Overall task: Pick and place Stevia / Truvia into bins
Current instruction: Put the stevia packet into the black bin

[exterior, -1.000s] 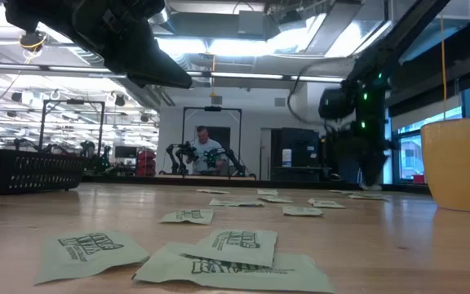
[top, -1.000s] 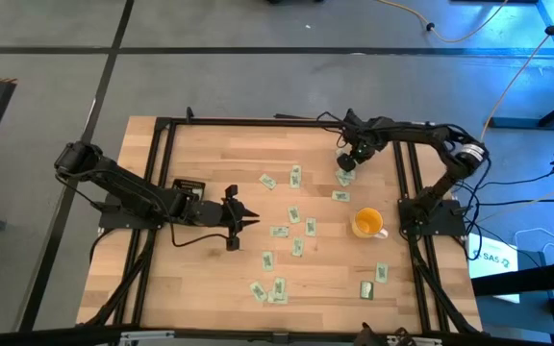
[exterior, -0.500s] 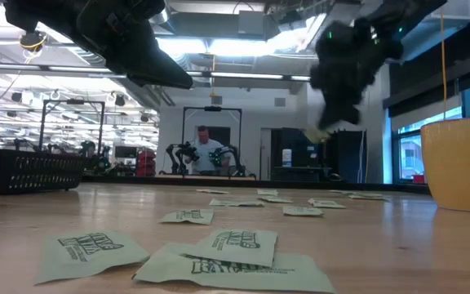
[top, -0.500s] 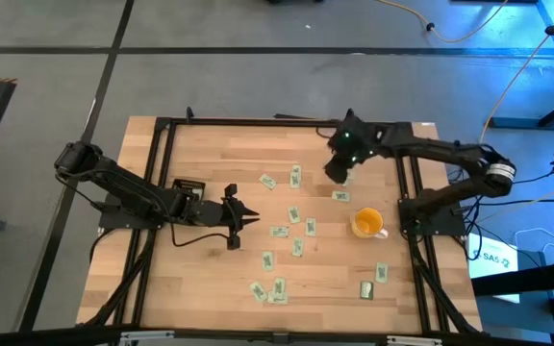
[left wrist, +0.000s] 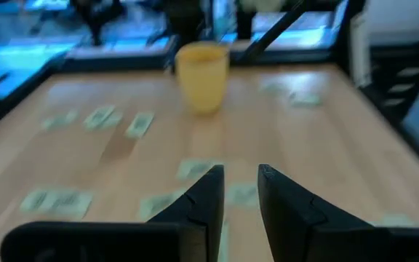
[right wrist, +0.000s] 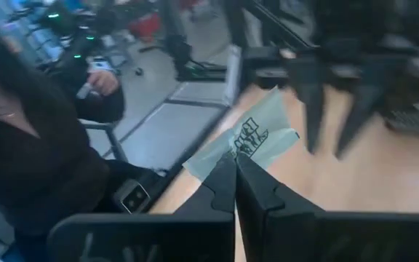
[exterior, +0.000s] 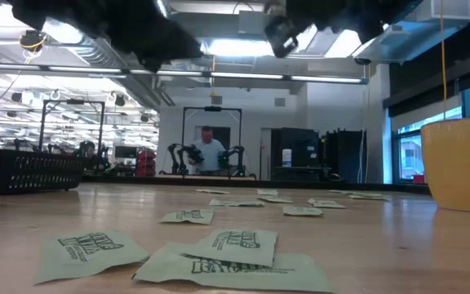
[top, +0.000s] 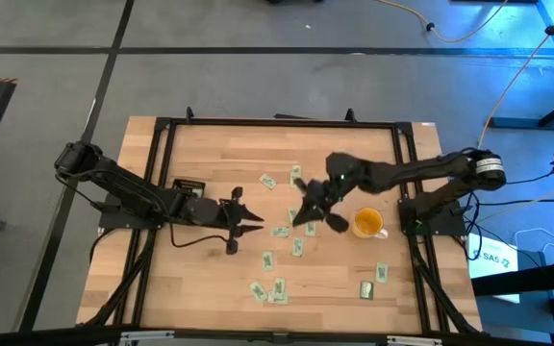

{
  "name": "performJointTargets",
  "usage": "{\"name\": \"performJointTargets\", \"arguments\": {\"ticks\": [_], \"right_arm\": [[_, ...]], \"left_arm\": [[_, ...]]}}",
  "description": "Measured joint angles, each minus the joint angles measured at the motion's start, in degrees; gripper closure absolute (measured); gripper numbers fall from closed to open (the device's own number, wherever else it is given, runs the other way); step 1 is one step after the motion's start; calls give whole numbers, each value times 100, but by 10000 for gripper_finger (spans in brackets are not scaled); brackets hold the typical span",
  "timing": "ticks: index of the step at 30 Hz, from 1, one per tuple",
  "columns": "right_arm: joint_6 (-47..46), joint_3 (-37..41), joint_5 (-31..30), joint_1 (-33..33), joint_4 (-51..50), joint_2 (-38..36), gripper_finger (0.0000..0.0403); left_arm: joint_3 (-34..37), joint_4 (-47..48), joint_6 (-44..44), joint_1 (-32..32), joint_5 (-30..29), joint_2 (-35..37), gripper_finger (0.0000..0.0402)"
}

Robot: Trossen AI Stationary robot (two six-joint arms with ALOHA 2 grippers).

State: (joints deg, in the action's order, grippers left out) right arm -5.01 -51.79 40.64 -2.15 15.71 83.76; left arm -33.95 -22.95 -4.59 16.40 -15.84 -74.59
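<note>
Several pale green Stevia / Truvia sachets (top: 279,231) lie flat and scattered over the wooden table. My right gripper (top: 301,215) hovers above the table's middle, shut on one sachet (right wrist: 252,137). My left gripper (top: 256,221) hangs just left of it, open with nothing between its fingers (left wrist: 240,191), and its tips point toward the right gripper. The black bin (top: 188,185) sits on the table at the left, beside the left arm. My right gripper pinches one sachet by its edge (right wrist: 231,159) between the two fingertips. The fingers lie nearly level and point toward the table's left. The sachet sticks out beyond the tips, tilted and lifted clear of the table.
A yellow cup (top: 366,223) stands right of the middle, close by the right arm. More sachets lie near the front edge (top: 269,288) and the front right (top: 381,272). A black frame (top: 404,173) borders the table. A person in dark clothes (right wrist: 28,145) is beyond it.
My right gripper has risen from the far right part of the table and swung toward the table's middle, rolling and levelling out, with the sachet pinched and lifted clear. My left gripper has tipped its fingers up a little without shifting place.
</note>
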Motion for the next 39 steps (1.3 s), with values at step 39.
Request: {"name": "performJointTargets", "arguments": {"ticks": [39], "right_arm": [[-386, -7, -2, 371, 2526, 1264, 403]], "left_arm": [[0, -1027, 767, -2, 936, 0, 315]]}}
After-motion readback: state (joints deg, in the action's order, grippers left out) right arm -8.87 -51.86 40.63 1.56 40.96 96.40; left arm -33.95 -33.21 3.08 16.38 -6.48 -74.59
